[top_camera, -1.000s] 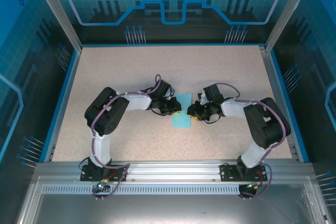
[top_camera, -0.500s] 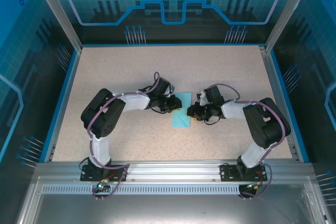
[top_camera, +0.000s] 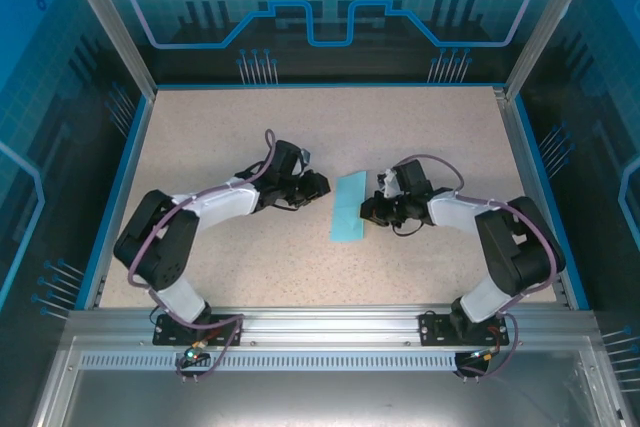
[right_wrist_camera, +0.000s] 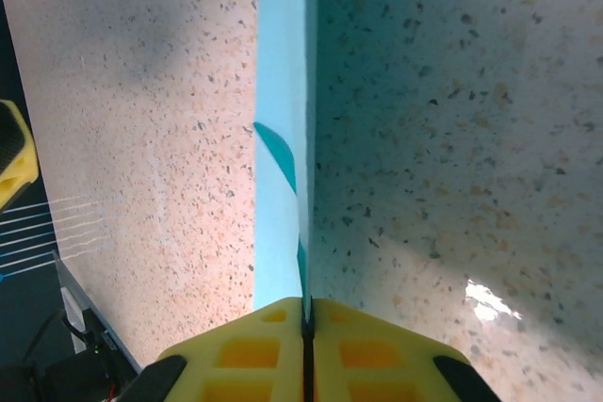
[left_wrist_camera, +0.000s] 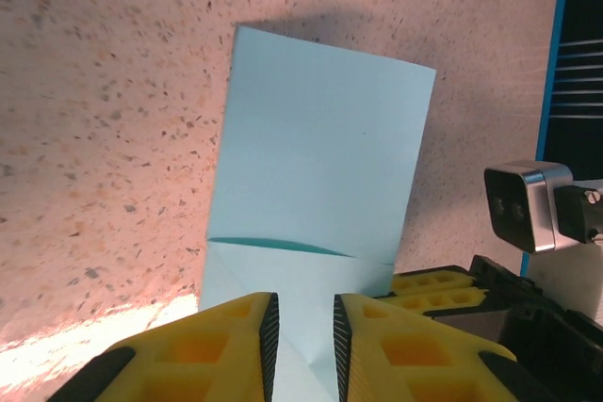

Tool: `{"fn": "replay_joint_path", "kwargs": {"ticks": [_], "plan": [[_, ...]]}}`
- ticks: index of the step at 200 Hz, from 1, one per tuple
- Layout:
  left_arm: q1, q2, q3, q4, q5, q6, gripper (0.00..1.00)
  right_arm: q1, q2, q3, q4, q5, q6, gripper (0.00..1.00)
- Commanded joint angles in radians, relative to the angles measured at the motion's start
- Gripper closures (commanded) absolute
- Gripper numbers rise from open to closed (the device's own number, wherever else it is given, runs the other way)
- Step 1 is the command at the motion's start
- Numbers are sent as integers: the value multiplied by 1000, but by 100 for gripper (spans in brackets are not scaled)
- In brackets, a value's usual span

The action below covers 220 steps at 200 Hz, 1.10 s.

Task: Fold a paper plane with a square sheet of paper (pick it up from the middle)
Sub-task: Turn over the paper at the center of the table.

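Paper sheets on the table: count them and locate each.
1. The folded paper sheet lies in the middle of the table, its right edge pinched in the right gripper. None seems hidden.

The left arm (top_camera: 205, 205) and right arm (top_camera: 470, 213) lie low, reaching inward. The left gripper (left_wrist_camera: 301, 306) holds its yellow fingers a narrow slit apart. The right gripper (right_wrist_camera: 304, 306) is pressed tight on the square sheet of paper (right_wrist_camera: 280, 91).
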Motion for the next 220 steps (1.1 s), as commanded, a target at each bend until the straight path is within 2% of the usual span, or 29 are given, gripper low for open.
{"fn": "replay_joint_path", "kwargs": {"ticks": [1,22,58,87,118,165,176,200,220], "plan": [[14,-86,-30,-56,-79,13,75,-9,-75,64,-172,78,-56,92],[22,-156,-50,-92,-148,28,74,14,-122,148,-346,210,-97,91],[33,-245,-78,-147,-249,45,73,97,-121,346,-658,527,-117,90],[39,-309,-114,-175,-324,40,72,214,-36,535,-932,845,-57,92],[50,-360,-155,-196,-386,27,71,322,134,723,-1207,1078,77,95],[70,-480,-236,-261,-536,-18,69,413,371,890,-1326,1081,174,94],[78,-518,-259,-277,-565,-22,68,435,423,936,-1332,1060,178,94],[99,-579,-293,-311,-595,-5,58,466,546,1044,-1331,992,171,92],[112,-607,-299,-335,-599,21,55,475,639,1127,-1311,915,144,91]]}}
